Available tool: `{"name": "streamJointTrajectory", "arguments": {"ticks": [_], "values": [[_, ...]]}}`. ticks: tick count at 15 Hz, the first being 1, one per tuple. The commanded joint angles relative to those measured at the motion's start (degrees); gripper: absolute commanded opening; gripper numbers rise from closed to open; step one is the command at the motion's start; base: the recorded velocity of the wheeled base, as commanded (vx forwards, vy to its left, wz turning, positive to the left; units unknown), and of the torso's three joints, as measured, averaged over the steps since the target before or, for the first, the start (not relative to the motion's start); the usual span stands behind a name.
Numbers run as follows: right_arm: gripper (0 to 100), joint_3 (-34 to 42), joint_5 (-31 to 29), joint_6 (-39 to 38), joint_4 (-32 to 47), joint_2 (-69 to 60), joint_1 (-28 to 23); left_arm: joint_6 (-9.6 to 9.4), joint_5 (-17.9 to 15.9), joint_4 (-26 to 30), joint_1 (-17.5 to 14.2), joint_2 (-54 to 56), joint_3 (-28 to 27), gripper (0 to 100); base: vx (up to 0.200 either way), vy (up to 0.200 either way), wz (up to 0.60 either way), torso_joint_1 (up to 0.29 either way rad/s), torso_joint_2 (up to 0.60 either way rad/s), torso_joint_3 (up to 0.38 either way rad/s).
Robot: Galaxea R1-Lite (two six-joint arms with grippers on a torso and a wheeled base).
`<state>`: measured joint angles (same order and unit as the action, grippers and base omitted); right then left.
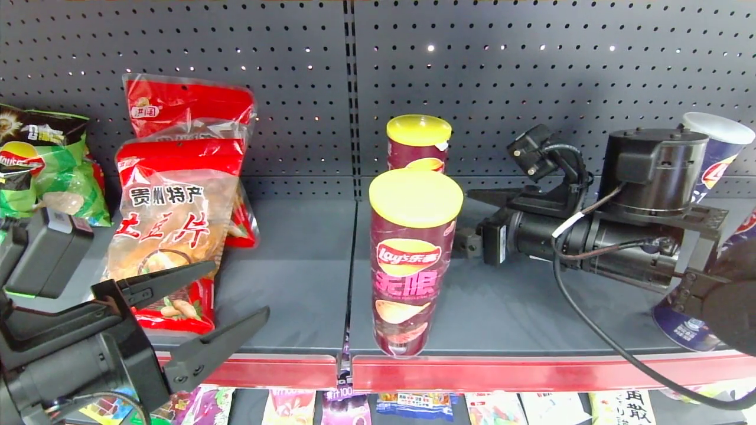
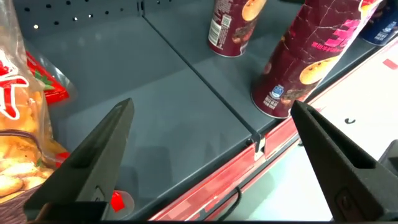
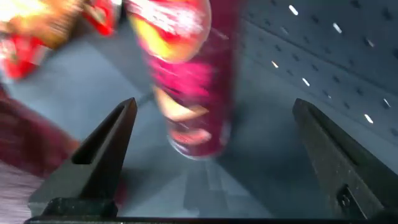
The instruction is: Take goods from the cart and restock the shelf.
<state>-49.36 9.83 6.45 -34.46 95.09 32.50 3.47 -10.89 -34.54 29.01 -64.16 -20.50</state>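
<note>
Tube of crisps (image 1: 413,265), maroon with yellow lid, stands centre frame.
My left gripper (image 1: 239,288), lower left, and right gripper (image 3: 214,106), right, both gape empty.

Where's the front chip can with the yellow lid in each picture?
Head view: the front chip can stands in the middle, at the red front edge of the shelf.
Left wrist view: its lower part shows past one jaw's tip, beside that red edge.
Right wrist view: a blurred maroon can sits between the jaws; I cannot tell if it's the front one.
Shared landmark: the red snack bag.
</note>
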Motion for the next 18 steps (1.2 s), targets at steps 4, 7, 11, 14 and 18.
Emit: {"name": "streamJointTrajectory", "arguments": {"ticks": [4, 7, 11, 14, 18], "values": [[100, 8.93, -2.18, 0.06, -0.17, -6.84, -0.51, 0.04, -0.19, -0.18, -0.01, -2.64, -1.03, 100, 0.0, 0.0, 0.0, 0.0, 0.0, 0.0], [100, 13.76, -2.35, -0.56, -0.25, -10.8, -0.6, -0.05, -0.19, -0.18, -0.01, -3.69, -1.64, 100, 0.0, 0.0, 0.0, 0.0, 0.0, 0.0], [100, 20.62, -2.18, -0.65, -0.25, -16.69, -0.16, -1.01, -0.28, -0.18, 0.17, -5.27, -1.73, 100, 0.0, 0.0, 0.0, 0.0, 0.0, 0.0], [100, 27.56, -1.65, -0.47, -0.17, -23.46, 1.16, -3.12, -0.54, -0.27, 0.25, -9.41, -2.79, 100, 0.0, 0.0, 0.0, 0.0, 0.0, 0.0], [100, 36.79, -0.51, -0.3, 0.19, -35.23, 2.3, -3.47, -0.54, -0.62, 1.4, -17.67, -8.41, 100, 0.0, 0.0, 0.0, 0.0, 0.0, 0.0]]}}
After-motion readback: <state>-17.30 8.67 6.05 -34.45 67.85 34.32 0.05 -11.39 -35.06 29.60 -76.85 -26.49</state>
